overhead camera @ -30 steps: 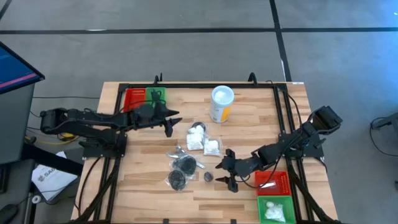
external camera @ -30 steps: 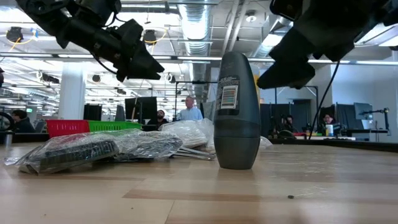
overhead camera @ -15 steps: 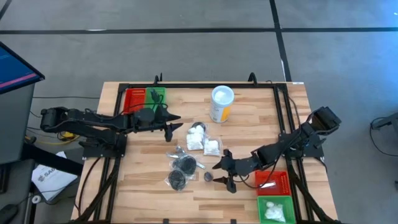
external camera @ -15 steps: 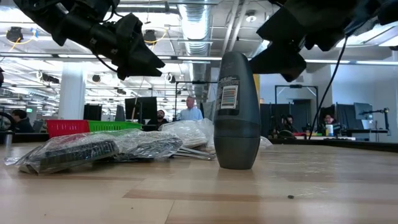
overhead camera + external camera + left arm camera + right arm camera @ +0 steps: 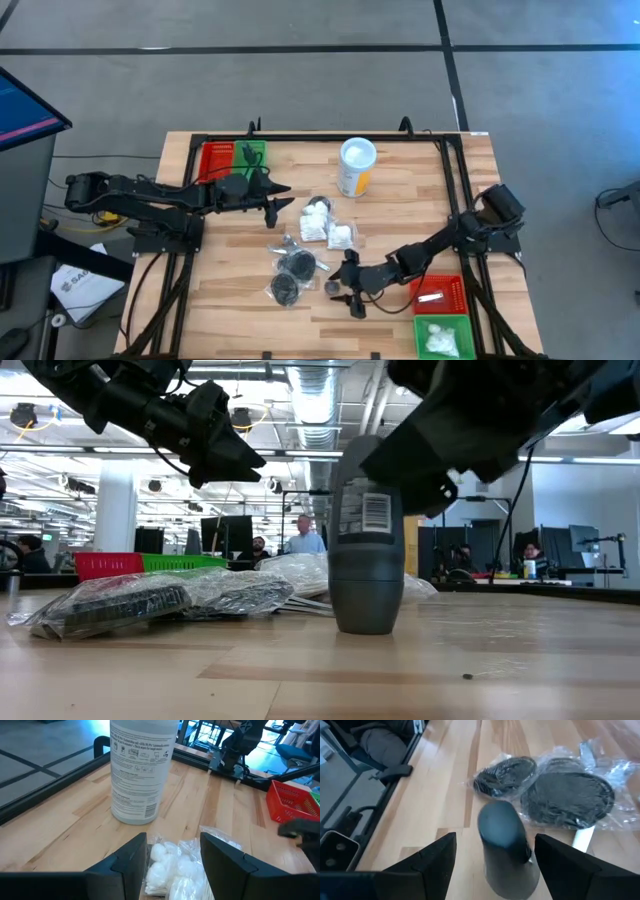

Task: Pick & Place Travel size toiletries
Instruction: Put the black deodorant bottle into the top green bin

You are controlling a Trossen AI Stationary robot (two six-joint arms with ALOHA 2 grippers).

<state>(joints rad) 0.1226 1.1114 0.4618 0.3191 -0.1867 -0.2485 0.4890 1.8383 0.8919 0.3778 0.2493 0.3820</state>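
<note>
The right gripper (image 5: 347, 289) reaches low across the table from the right edge, arm stretched out nearly flat, its fingers (image 5: 437, 857) spread wide apart. The left gripper (image 5: 277, 205) hangs raised on its extended arm, fingers (image 5: 225, 862) parted with a clear gap between them.

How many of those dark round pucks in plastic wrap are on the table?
At least 3: one wrapped puck lies mid-table, another just beside it nearer the front edge, and a third partly under the first. The right wrist view shows these three; one is partly hidden.
</note>
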